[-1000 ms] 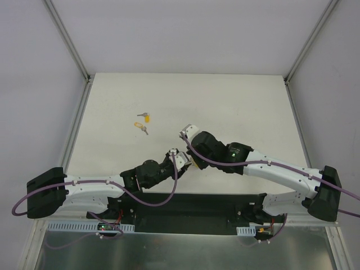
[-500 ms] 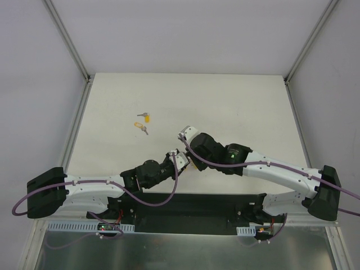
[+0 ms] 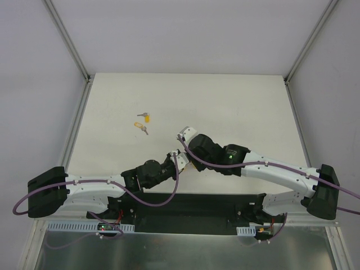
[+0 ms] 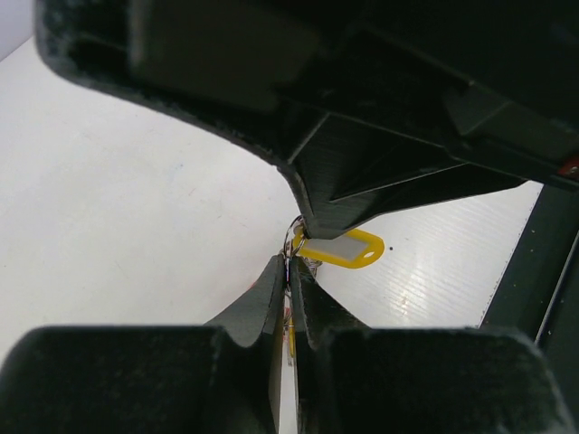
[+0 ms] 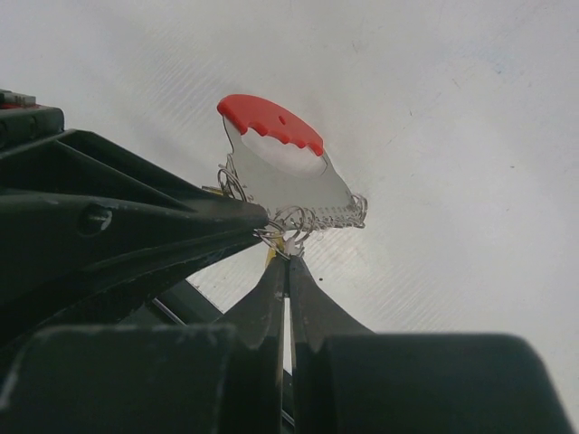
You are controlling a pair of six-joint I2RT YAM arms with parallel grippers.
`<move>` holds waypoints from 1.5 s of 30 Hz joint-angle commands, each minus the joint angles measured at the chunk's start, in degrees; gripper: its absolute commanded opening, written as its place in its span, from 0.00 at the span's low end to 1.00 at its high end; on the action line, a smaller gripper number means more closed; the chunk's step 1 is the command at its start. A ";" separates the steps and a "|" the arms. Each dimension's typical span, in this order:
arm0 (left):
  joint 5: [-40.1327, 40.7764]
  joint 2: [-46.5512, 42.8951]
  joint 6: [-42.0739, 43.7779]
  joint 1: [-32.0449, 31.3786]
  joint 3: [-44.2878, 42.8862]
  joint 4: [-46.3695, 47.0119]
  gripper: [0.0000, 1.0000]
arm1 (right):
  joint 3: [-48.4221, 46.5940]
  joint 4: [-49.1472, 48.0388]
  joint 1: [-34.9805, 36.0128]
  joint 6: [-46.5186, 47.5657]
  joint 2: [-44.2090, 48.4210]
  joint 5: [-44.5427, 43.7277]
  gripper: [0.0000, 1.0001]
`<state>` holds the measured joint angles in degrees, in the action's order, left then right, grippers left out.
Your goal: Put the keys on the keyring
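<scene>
Both grippers meet in mid-air over the table's near middle. My left gripper is shut, its tips pinching the thin wire ring of the keyring. The keyring is a white piece with a red cap and wire coils, hanging just beyond the tips of my right gripper. That gripper is shut on the end of a yellow-headed key joined to the ring. Two more keys lie on the table to the far left.
The white table is walled at the left, right and back by pale panels. The two loose keys lie a hand's width beyond the left arm's wrist. Each arm's black wrist crowds the other's view.
My left gripper has closed from about half open to shut on the wire ring. The right arm has shifted slightly left, staying shut.
</scene>
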<state>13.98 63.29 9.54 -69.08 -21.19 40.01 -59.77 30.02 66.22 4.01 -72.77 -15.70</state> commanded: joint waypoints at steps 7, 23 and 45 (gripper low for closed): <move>-0.44 -2.29 -0.93 -0.36 -0.08 0.51 0.00 | -1.58 1.53 -0.47 -0.76 0.44 -5.30 0.01; -0.36 -6.77 -1.10 -0.35 4.22 5.08 0.00 | -0.17 1.53 -2.49 -1.55 -0.62 -3.63 0.01; 12.03 -13.45 -2.59 0.35 2.91 -3.35 0.67 | -3.59 0.83 -16.09 6.36 0.80 -4.95 0.01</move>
<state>20.38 52.66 7.92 -69.04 -15.33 41.32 -59.29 30.02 56.45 7.31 -72.64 -17.93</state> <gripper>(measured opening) 0.622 0.018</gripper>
